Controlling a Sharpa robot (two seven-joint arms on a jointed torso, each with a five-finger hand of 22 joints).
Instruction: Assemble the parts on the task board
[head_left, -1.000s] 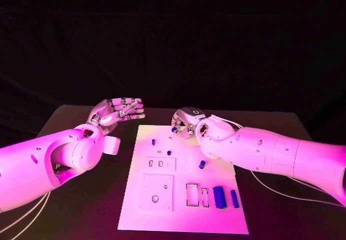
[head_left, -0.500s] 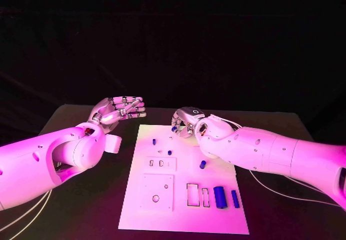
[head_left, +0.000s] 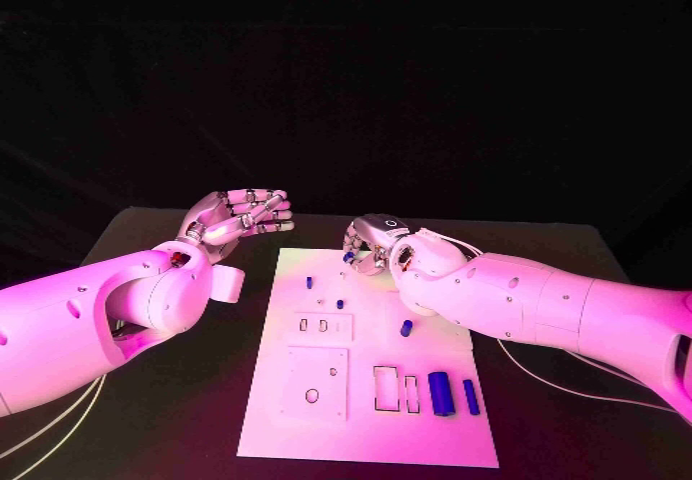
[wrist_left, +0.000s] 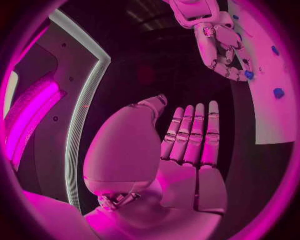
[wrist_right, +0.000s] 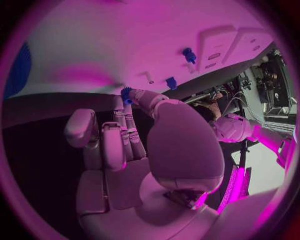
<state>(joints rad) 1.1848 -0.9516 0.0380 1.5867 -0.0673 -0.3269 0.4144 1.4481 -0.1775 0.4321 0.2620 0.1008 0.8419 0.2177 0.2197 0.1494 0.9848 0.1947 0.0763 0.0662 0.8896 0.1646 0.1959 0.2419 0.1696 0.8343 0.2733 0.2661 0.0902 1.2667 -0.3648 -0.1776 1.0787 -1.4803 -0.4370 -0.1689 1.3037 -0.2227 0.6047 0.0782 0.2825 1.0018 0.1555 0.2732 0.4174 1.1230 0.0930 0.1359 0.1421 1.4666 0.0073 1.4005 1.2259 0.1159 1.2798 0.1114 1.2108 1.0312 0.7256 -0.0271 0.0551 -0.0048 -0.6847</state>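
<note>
Pinching a small blue part (wrist_right: 127, 93) at its fingertips, the right hand (head_left: 378, 245) hovers over the task board (head_left: 433, 420); the left hand (head_left: 238, 218) hangs empty, fingers loosely apart.

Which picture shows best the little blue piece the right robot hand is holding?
The right wrist view: the blue piece sits pinched at the right robot hand's fingertips. In the head view and the left wrist view it is a small blue speck.

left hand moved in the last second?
Yes, slightly. In the head view the left hand has drifted up the picture, away from the task board's far left corner; the board itself sits unchanged. It holds nothing.
</note>
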